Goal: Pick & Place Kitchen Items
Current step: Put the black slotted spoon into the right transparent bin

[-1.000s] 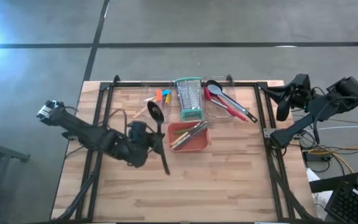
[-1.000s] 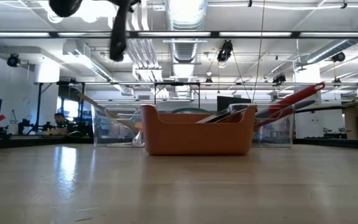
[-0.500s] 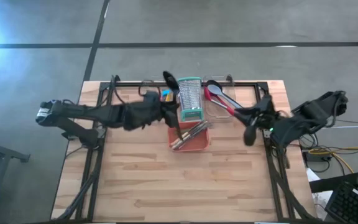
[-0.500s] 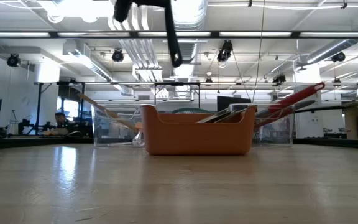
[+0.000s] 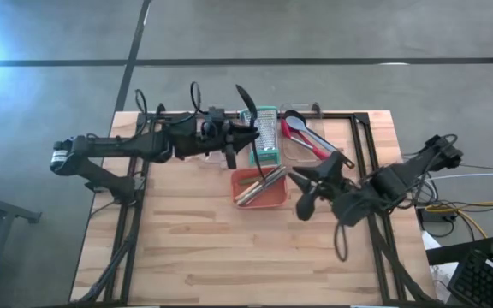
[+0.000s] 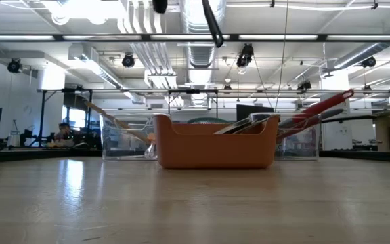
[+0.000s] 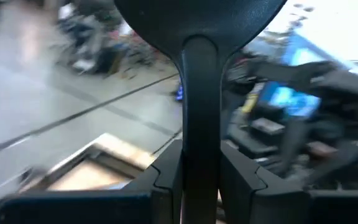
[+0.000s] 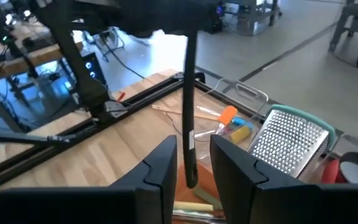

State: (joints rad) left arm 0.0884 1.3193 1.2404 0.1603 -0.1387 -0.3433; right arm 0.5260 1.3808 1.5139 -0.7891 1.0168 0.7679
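Overhead, we note the left tool (image 5: pixel 229 144) reaching across the far part of the surface (image 5: pixel 195 248), clenched on a black spoon (image 5: pixel 245 104) whose bowl rises over the steel grater (image 5: pixel 266 137). Just near of the grater sits the orange tray (image 5: pixel 259 187) with several slim utensils (image 5: pixel 262 183) lying in it. A red spoon (image 5: pixel 302 137) and a black spoon lie in the clear bin (image 5: pixel 308 145) right of the grater. The right tool (image 5: pixel 308 190) hovers just right of the tray; we cannot tell how its fingers stand from above.

Low view: the tray (image 6: pixel 215 144) stands mid-surface, clear bins behind on either side, and the spoon's dark handle (image 6: pixel 212 24) hangs high above it.

Left wrist: both fingers (image 7: pixel 166 177) pinch the spoon's neck (image 7: pixel 201 112), bowl upward.

Right wrist: the right tool's fingers (image 8: pixel 163 168) stand apart with nothing between them; the held spoon's handle (image 8: pixel 189 112) hangs beyond, with the grater (image 8: pixel 288 143) and orange- and blue-handled tools (image 8: pixel 232 121) farther off.
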